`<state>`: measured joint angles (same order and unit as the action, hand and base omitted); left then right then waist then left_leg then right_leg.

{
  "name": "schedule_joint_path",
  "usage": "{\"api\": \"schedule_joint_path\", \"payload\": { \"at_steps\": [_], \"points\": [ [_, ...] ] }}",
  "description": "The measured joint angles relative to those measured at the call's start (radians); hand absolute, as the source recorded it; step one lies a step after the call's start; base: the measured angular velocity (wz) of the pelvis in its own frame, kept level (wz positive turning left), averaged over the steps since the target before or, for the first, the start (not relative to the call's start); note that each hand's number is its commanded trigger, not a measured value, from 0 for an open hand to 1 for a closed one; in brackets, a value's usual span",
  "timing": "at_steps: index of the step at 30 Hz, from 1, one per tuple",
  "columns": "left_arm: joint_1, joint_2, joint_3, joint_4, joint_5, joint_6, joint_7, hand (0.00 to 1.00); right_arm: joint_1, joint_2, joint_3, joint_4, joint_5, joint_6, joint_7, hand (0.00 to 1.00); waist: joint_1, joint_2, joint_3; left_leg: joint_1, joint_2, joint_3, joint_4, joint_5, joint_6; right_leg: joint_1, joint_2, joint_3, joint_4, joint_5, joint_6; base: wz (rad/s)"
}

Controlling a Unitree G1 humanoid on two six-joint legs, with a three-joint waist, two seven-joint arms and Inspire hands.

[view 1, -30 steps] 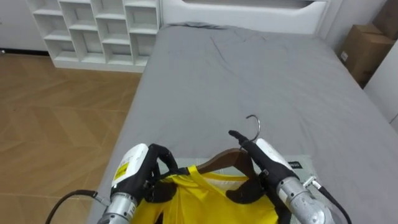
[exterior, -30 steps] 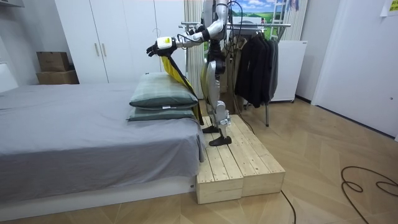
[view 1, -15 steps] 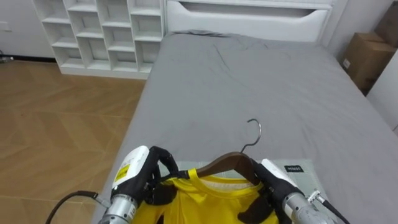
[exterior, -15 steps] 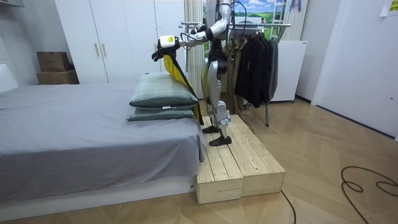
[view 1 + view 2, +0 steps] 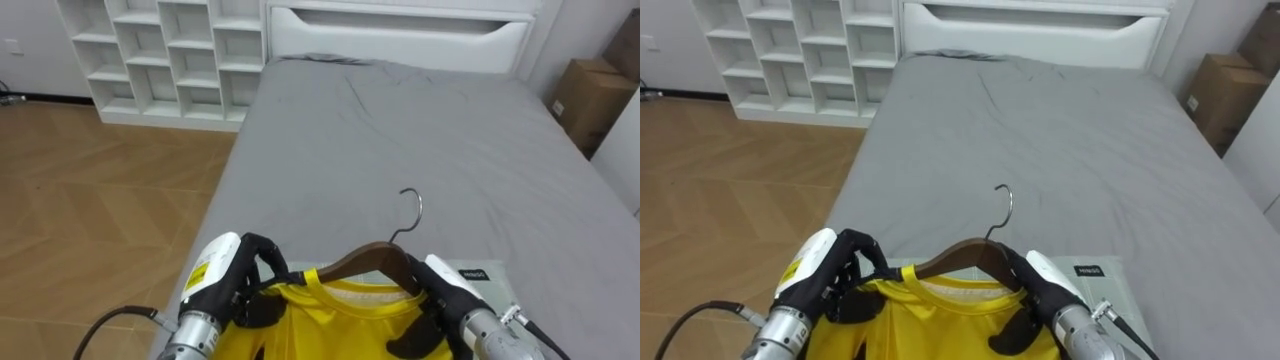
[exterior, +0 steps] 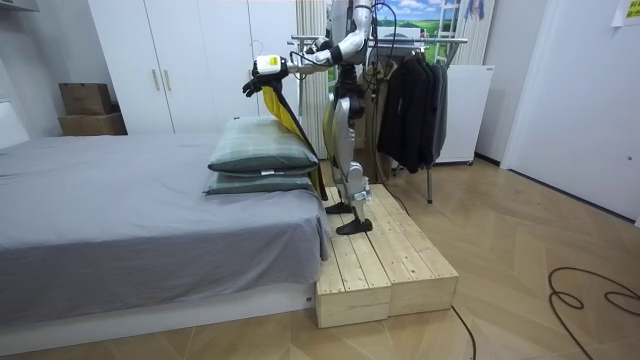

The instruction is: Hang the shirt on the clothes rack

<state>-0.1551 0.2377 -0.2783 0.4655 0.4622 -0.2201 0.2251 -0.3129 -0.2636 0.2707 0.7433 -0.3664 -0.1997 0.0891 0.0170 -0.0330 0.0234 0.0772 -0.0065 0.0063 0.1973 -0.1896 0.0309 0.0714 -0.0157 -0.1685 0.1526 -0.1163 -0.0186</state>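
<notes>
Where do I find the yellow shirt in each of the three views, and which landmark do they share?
Left eye view: the yellow shirt is at the bottom centre, on a brown wooden hanger gripped by the left hand, the right hand open beside it.
Right eye view: bottom, slightly left of centre.
Room view: upper centre, hanging above the grey-green pillows.
Shared landmark: the grey bed.

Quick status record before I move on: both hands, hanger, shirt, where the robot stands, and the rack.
left hand: curled round the hanger's left end, over the shirt's shoulder
right hand: open, at the hanger's right arm
hanger: brown wood, hook pointing up
yellow shirt: on the hanger
robot: on the wooden platform at the end of the grey bed
clothes rack: behind the robot, holding dark clothes
hung: not yet
</notes>
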Motion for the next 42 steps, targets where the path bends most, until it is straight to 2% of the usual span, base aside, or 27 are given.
{"api": "schedule_joint_path", "payload": {
  "at_steps": [21, 35, 37, 42],
  "points": [
    [-0.001, 0.006, 0.001, 0.007, -0.002, -0.012, 0.0, 1.0, 0.0, 0.0, -0.009, 0.056, 0.004, -0.018, 0.0, 0.0, -0.009, -0.004, 0.0004, -0.001, -0.001, 0.001, -0.002, 0.0, 0.0, -0.003, 0.0, 0.003, -0.001, -0.001, 0.002, 0.0],
    [-0.017, 0.012, 0.001, 0.005, 0.008, -0.012, 0.0, 1.0, -0.001, -0.004, -0.02, 0.111, 0.013, -0.018, 0.001, 0.0, -0.009, -0.009, -0.0048, -0.019, -0.002, -0.009, 0.0, 0.0, 0.0, -0.017, 0.0, -0.002, -0.001, -0.001, 0.002, 0.01],
    [-0.017, 0.013, 0.001, 0.005, 0.008, -0.012, 0.0, 1.0, -0.001, -0.004, -0.02, 0.119, 0.013, -0.018, 0.001, 1.0, -0.009, -0.008, -0.005, -0.019, -0.002, -0.01, 0.0, 0.0, 0.0, -0.017, 0.0, -0.002, -0.001, -0.001, 0.002, 0.0],
    [-0.017, 0.013, 0.001, 0.005, 0.008, -0.012, 0.0, 1.0, -0.001, -0.004, -0.02, 0.132, 0.014, -0.018, -0.001, 1.0, -0.009, -0.007, -0.0059, -0.016, -0.002, -0.01, 0.0, 0.0, 0.0, -0.013, 0.0, -0.002, 0.0, -0.001, 0.002, 0.0]
  ]
}}
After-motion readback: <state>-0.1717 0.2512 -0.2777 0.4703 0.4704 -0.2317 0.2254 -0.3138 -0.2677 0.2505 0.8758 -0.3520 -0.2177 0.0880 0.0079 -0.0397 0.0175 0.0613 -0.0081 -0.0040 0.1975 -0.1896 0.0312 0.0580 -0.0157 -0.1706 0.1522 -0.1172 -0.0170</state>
